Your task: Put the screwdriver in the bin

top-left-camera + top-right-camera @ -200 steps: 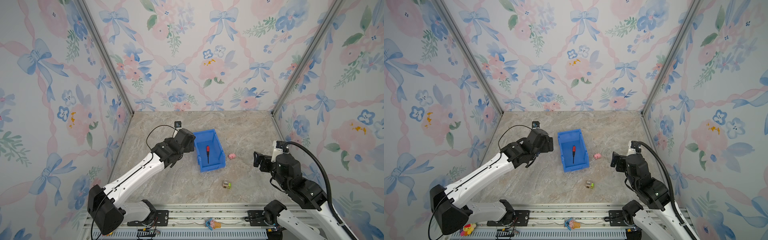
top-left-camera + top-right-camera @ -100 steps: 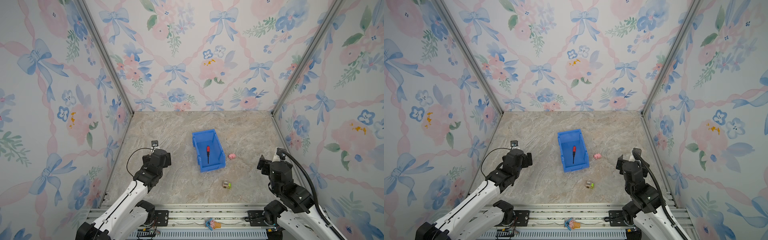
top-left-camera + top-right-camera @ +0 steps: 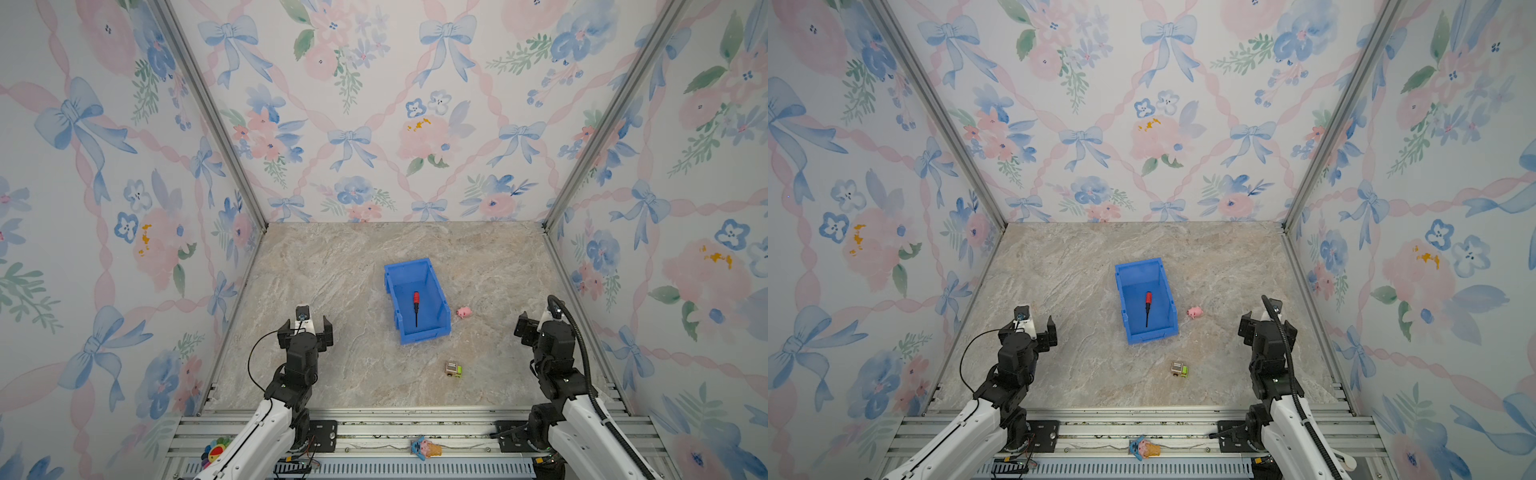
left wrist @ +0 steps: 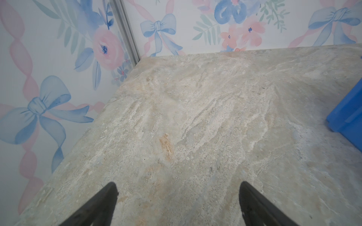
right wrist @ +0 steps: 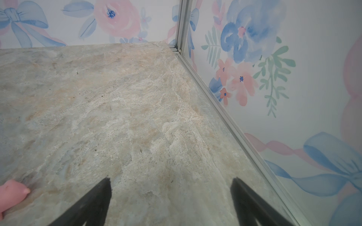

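Observation:
The screwdriver (image 3: 416,306) (image 3: 1147,307), red handle and thin dark shaft, lies flat on the floor of the blue bin (image 3: 424,335) (image 3: 1152,335) in both top views, handle toward the back wall. My left gripper (image 3: 306,329) (image 3: 1028,331) is open and empty at the front left, well clear of the bin. Over bare stone in the left wrist view, the left gripper (image 4: 177,185) has its jaws wide apart, with a corner of the bin (image 4: 348,113) at the frame's edge. My right gripper (image 3: 539,328) (image 3: 1267,328) (image 5: 171,180) is open and empty at the front right.
A pink pig toy (image 3: 463,312) (image 3: 1195,312) (image 5: 11,193) lies just right of the bin. A small toy car (image 3: 454,369) (image 3: 1179,369) sits in front of it. Loose toys (image 3: 424,448) rest on the front rail. Flowered walls close three sides.
Both arms have drawn back to the front edge; the left gripper left the bin's side for the front left. The screwdriver and bin have not moved.

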